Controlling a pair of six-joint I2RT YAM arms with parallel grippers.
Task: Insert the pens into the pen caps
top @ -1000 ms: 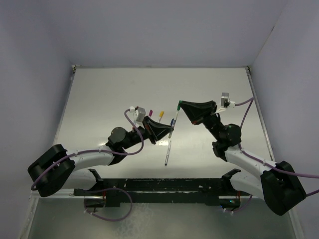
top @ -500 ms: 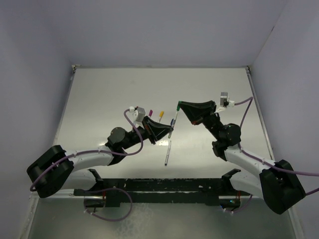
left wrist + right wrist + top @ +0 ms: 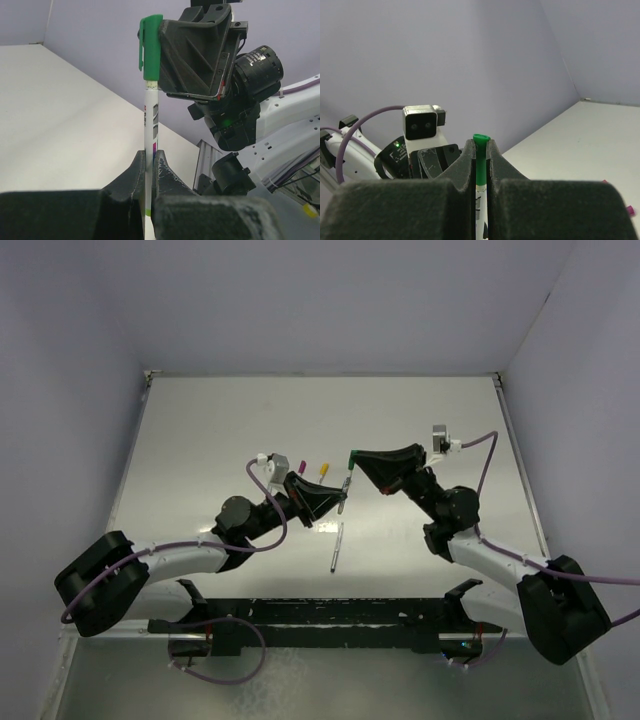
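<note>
A whitish pen [image 3: 149, 125] stands upright between the fingers of my left gripper [image 3: 149, 154], which is shut on its barrel. On the pen's upper end sits a green pen cap [image 3: 150, 47], and my right gripper [image 3: 480, 145] is shut on that cap [image 3: 480, 160]. In the top view the two grippers meet mid-table: the left one [image 3: 340, 503] below, the right one [image 3: 353, 458] above, the pen [image 3: 347, 483] spanning them. A second pen [image 3: 336, 545] lies loose on the table nearer the bases. A yellow cap [image 3: 324, 469] and a pink cap [image 3: 302, 468] stand behind the left gripper.
The pale table [image 3: 200, 440] is walled on three sides, with a raised rail along its right edge [image 3: 520, 460]. A pink cap [image 3: 630, 210] shows at the right edge of the right wrist view. Both arm bases and a black frame [image 3: 330, 615] line the near edge.
My right gripper has moved slightly left and down with the green cap, bringing it onto the end of the pen. The left arm has hardly moved.
</note>
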